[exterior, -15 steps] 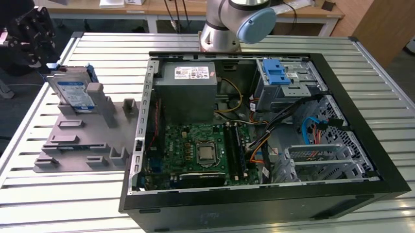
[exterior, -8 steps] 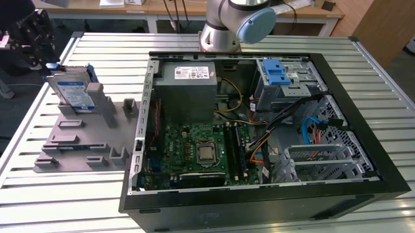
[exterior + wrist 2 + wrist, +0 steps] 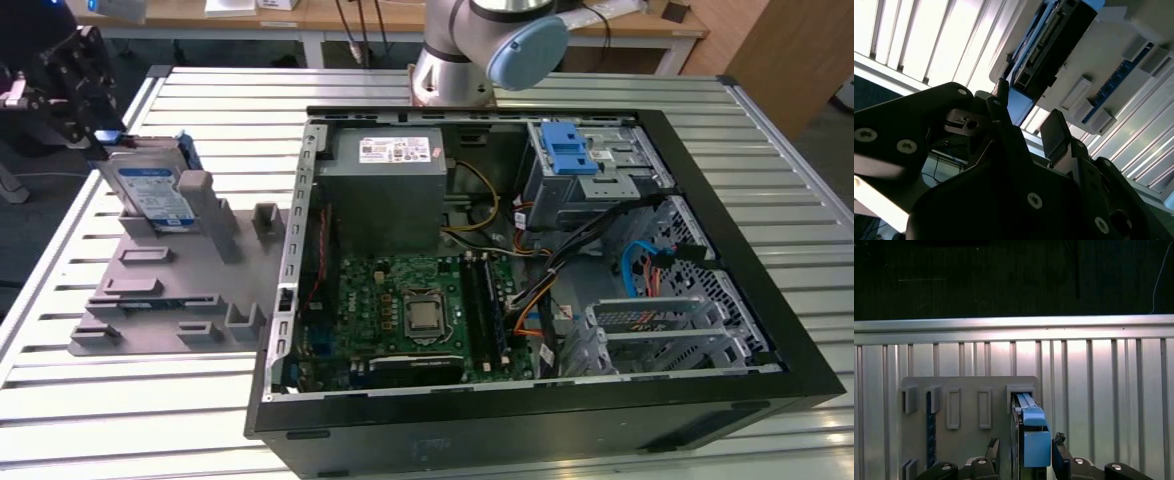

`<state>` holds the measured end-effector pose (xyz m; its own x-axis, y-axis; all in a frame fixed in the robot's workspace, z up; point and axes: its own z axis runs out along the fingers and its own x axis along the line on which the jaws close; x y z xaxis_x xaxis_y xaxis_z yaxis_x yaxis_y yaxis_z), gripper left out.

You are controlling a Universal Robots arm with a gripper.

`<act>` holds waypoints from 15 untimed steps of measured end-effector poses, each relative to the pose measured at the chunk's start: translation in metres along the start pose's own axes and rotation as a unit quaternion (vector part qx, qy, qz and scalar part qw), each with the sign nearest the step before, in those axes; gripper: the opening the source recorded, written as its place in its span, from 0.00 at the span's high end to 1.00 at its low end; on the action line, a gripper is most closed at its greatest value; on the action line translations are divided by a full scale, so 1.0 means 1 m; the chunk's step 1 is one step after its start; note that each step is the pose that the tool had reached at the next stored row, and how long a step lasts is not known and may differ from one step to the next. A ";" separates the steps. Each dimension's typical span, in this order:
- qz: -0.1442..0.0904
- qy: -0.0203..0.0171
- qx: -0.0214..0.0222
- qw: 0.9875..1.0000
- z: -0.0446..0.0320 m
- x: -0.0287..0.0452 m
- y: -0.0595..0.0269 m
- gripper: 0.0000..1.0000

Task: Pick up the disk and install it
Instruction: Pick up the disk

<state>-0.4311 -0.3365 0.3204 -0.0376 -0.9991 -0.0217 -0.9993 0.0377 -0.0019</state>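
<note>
1 gripper, 2 fingers seemingly clear, straddles 1 disk.

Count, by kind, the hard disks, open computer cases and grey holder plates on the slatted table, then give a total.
disk: 1
open computer case: 1
grey holder plate: 1
Total: 3

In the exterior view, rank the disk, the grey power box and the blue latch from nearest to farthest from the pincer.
1. The disk, upright in its holder, beside the pincer.
2. The grey power box, inside the case.
3. The blue latch, on the cage, exterior view's right.
</note>
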 end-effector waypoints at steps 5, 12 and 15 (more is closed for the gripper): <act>-0.001 0.000 -0.002 1.000 0.0054 -0.0025 0.0005 0.47; -0.001 0.000 -0.005 1.000 0.0137 -0.0037 0.0009 0.47; -0.001 0.000 -0.007 1.000 0.0164 -0.0036 0.0013 0.47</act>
<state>-0.4322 -0.3325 0.3041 -0.0361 -0.9991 -0.0215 -0.9993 0.0358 0.0110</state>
